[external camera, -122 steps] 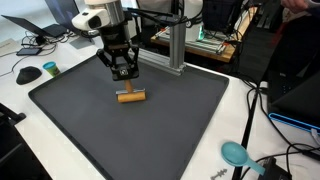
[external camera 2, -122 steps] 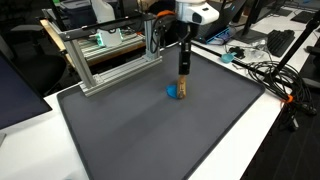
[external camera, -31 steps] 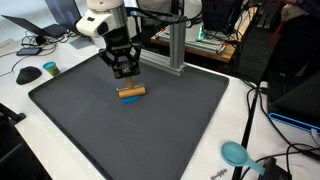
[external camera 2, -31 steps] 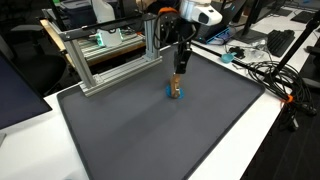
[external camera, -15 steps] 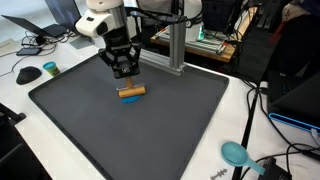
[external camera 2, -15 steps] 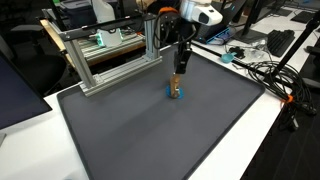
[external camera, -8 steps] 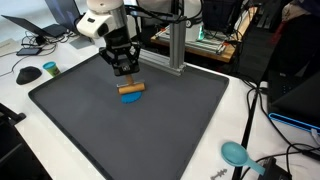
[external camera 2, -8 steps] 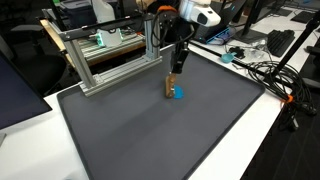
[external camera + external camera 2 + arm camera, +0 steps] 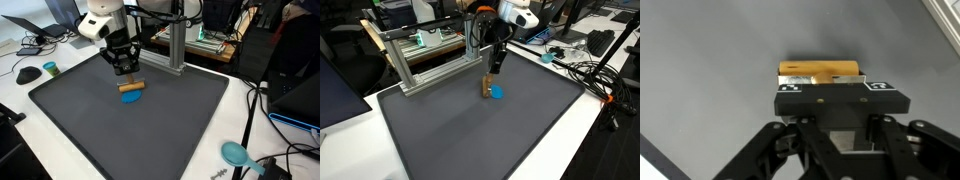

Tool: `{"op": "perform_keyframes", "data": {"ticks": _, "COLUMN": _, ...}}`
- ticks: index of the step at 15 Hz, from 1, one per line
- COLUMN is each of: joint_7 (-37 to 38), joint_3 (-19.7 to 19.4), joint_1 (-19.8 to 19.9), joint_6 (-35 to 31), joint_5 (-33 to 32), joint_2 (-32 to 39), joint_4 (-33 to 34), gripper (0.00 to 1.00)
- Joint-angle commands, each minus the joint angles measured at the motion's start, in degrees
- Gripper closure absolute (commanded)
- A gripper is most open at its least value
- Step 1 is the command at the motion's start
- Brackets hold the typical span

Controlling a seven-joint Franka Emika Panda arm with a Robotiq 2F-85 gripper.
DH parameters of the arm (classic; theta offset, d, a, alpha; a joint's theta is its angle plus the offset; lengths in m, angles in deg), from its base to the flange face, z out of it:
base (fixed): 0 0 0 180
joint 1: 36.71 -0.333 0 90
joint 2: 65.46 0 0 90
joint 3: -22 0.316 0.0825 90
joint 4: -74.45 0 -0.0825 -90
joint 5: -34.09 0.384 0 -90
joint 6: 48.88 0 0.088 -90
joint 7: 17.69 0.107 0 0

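Note:
My gripper [image 9: 126,74] hangs over the far middle of the black mat [image 9: 160,135], tips pointing down. It looks shut on the handle of a short tan wooden roller [image 9: 131,87], held level just above the mat. A small flat blue piece [image 9: 130,99] lies on the mat right below and in front of the roller. In both exterior views the roller [image 9: 486,88] sits at the gripper's [image 9: 492,72] tips, beside the blue piece [image 9: 497,94]. In the wrist view the roller [image 9: 820,70] shows just past the gripper's black body [image 9: 835,98], which hides the fingertips.
An aluminium frame [image 9: 430,62] stands along the mat's [image 9: 470,135] far edge, close behind the gripper; it also shows here [image 9: 176,45]. A teal spoon [image 9: 235,153] and cables [image 9: 592,75] lie on the white table off the mat. A dark mouse [image 9: 28,74] lies there too.
The roller has come off the blue piece and shifted toward the frame with the gripper. The blue piece, half covered before, is now exposed on the mat.

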Motion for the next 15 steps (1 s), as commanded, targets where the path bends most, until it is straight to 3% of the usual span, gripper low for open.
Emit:
{"op": "perform_keyframes", "data": {"ticks": 1, "joint_7": 0.3, "joint_3": -0.2, "joint_1": -0.4, "joint_6": 2.0, "joint_5": -0.7, "joint_2": 1.3, "joint_4": 0.7, "gripper": 0.78}}
{"op": "perform_keyframes", "data": {"ticks": 9, "joint_7": 0.1, "joint_3": -1.2, "joint_1": 0.8, "joint_6": 5.8, "joint_5": -0.1, "joint_2": -1.5, "joint_4": -1.0, "gripper": 0.78}}
{"op": "perform_keyframes", "data": {"ticks": 15, "joint_7": 0.4, "joint_3": -0.8, "joint_1": 2.5, "joint_6": 1.2, "joint_5": 3.7, "joint_2": -6.8, "joint_4": -4.5, "gripper": 0.78}}
